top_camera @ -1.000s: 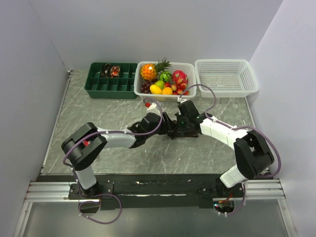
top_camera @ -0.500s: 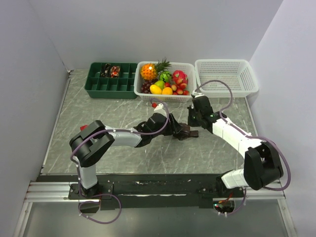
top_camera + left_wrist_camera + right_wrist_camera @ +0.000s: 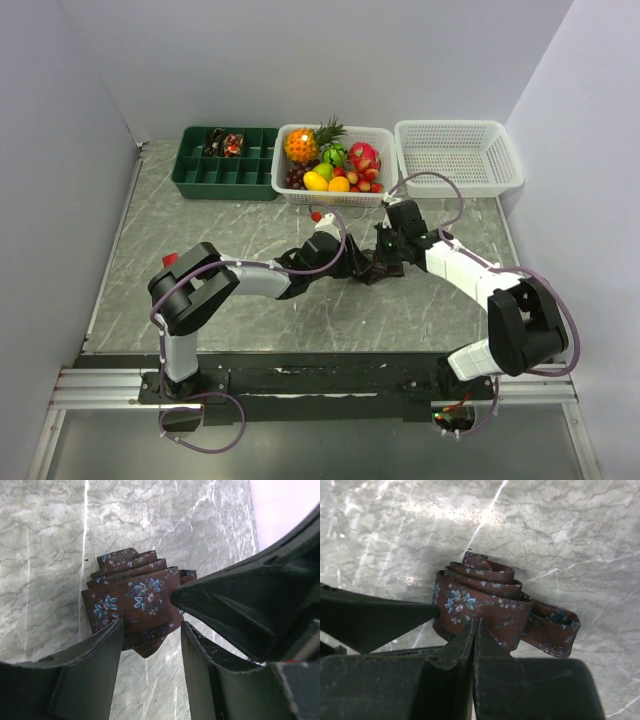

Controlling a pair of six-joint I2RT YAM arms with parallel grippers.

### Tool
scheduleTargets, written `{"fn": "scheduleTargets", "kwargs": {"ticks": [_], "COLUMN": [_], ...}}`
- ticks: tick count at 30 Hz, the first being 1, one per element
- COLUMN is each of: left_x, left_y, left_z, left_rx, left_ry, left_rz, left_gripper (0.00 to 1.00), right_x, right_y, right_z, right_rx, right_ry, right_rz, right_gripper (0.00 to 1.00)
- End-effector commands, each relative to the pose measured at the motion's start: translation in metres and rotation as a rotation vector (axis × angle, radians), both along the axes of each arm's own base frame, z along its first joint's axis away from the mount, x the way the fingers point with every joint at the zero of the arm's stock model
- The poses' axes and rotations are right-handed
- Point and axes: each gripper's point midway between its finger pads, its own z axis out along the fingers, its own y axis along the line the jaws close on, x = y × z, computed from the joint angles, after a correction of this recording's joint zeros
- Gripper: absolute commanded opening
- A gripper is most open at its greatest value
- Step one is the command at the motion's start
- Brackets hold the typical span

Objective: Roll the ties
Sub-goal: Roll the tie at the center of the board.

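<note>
Two coils (image 3: 214,146) seemingly stowed in the green tray (image 3: 190,182) at the table's (image 3: 200,262) far-left corner, a third tie (image 3: 135,600) wound tight mid-table, beside the half-closed left hand (image 3: 152,626), prodded by the shut, empty right hand (image 3: 475,625), tail end untucked, stowing left.

**Maroon-brown tie (image 3: 135,597), small blue and pale floral print, on a grey marble table (image 3: 200,250).**
The table has white veins and pale glare patches. The left gripper (image 3: 151,625) and right gripper (image 3: 475,621) are matt black. The left arm (image 3: 245,280) and right arm (image 3: 465,275) have white shells and black joints, with dull purple cables (image 3: 430,180). The tray (image 3: 225,185) is dark green with dark rolls flecked red inside. The fruit basket (image 3: 285,135) and empty basket (image 3: 460,125) are white mesh. The pineapple (image 3: 302,146) is orange-yellow with a green crown; the other fruit is yellow, green, red and dark purple. Walls are pale lilac-grey.
</note>
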Motion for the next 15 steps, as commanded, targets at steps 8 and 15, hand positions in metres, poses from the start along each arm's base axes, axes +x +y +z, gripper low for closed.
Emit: {"fn": "scheduleTargets", "kwargs": {"ticks": [8,15], "left_x": [0.006,0.002], "left_y": [0.015,0.026], "left_z": [0.021,-0.002], "left_rx": [0.033,0.024], "left_ry": [-0.027,0.03], "left_rz": [0.073,0.087], "left_gripper": [0.71,0.85], "right_x": [-0.009,-0.015], "right_y": [-0.016,-0.019], "right_z": [-0.032,-0.039], "right_rx": [-0.073,-0.081], "right_ry": [0.083,0.105], "right_rz": [-0.069,-0.077], "right_gripper": [0.0,0.0]}}
